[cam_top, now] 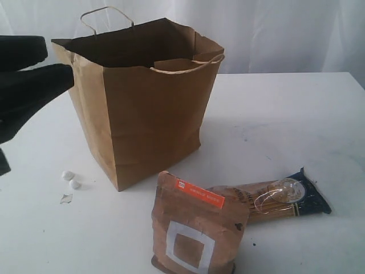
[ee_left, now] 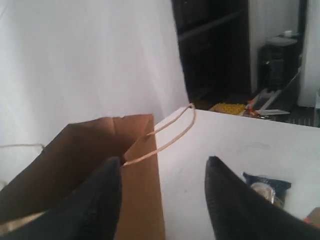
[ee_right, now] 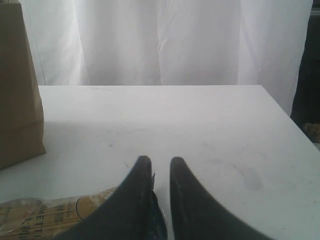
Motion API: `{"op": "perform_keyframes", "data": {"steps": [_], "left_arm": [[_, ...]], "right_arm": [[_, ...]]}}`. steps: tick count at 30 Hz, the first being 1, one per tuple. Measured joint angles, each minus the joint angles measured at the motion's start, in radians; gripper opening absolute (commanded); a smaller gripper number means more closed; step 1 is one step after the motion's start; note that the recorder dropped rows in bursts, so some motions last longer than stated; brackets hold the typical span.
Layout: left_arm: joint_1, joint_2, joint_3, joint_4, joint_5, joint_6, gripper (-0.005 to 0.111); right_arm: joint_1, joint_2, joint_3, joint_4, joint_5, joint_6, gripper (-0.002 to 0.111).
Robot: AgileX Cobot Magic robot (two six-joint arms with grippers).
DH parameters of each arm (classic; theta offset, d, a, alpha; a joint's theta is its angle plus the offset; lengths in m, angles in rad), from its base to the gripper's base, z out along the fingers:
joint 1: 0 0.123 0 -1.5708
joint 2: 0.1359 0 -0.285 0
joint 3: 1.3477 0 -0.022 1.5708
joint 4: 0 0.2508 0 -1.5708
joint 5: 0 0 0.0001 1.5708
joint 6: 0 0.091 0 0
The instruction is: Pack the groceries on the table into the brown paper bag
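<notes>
The brown paper bag (cam_top: 148,120) stands open on the table (cam_top: 274,125), left of centre. In front of it stands the brown pouch with a white square (cam_top: 194,228). The blue-ended spaghetti pack (cam_top: 274,200) lies flat to the pouch's right. My left gripper (cam_top: 57,60) hovers open and empty at the bag's upper left rim. In the left wrist view one of its fingers (ee_left: 107,190) is over the bag (ee_left: 75,150). My right gripper (ee_right: 156,160) is out of the exterior view. It hangs short of the spaghetti pack's blue end (ee_right: 162,220), jaws nearly together, holding nothing. The jars, can and packet are out of view.
Small white crumbs (cam_top: 71,180) and a scrap lie on the table left of the bag's base. A white curtain hangs behind the table. The table's far edge runs behind the bag, and dark furniture (ee_left: 215,45) stands beyond the table.
</notes>
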Motion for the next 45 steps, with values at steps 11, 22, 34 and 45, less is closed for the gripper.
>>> {"op": "perform_keyframes", "data": {"steps": [11, 22, 34, 45], "left_arm": [[0.000, -0.009, 0.000, 0.008, 0.083, 0.017, 0.051], [0.000, -0.029, -0.034, 0.549, 0.105, -0.506, 0.051], [0.000, -0.032, -0.131, 1.943, 0.190, -2.323, 0.051], [-0.023, -0.024, -0.131, 2.004, 0.248, -2.370, 0.065]], "right_arm": [[0.000, 0.000, 0.000, 0.000, 0.000, 0.000, 0.014], [0.000, 0.000, 0.000, 0.000, 0.000, 0.000, 0.014], [0.000, 0.000, 0.000, 0.000, 0.000, 0.000, 0.014], [0.000, 0.000, 0.000, 0.000, 0.000, 0.000, 0.014]]}}
